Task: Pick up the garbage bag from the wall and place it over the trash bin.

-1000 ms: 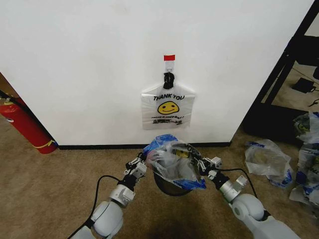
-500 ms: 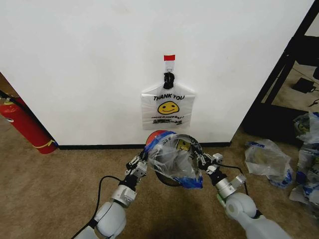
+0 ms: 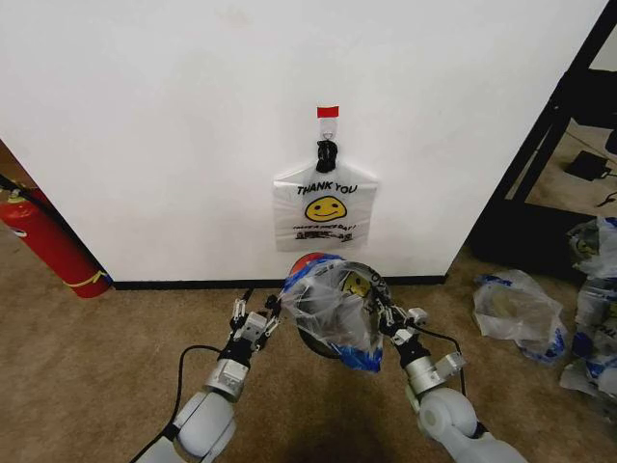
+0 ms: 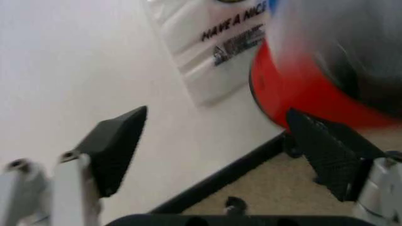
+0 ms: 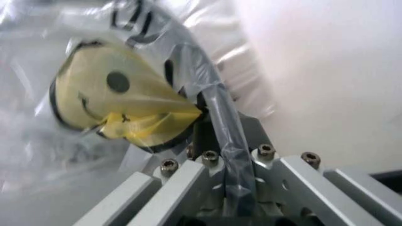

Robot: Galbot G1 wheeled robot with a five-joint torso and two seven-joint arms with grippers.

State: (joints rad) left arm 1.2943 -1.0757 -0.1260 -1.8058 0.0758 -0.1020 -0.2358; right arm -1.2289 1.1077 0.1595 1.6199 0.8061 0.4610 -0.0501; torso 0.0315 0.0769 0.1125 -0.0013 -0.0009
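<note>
I see the thin see-through plastic garbage bag [image 3: 333, 307] with blue trim and a yellow smiley draped over the small round black trash bin [image 3: 310, 340] with a red rim, just before the plain white wall [image 3: 174, 135]. My right tool [image 3: 384, 311] is clamped on the bag's edge, plastic pinched between its fingers [image 5: 207, 141]. My left tool [image 3: 256, 311] stands spread wide beside the bin, gripping nothing. The white THANK YOU bundle [image 3: 325, 210] hangs above.

Your left gripper [image 3: 253, 323] is held low out front, fingers [image 4: 116, 146] spread apart and holding nothing. Your right gripper [image 3: 390, 316] reaches forward alongside it, jaws clamped on thin plastic film.
</note>
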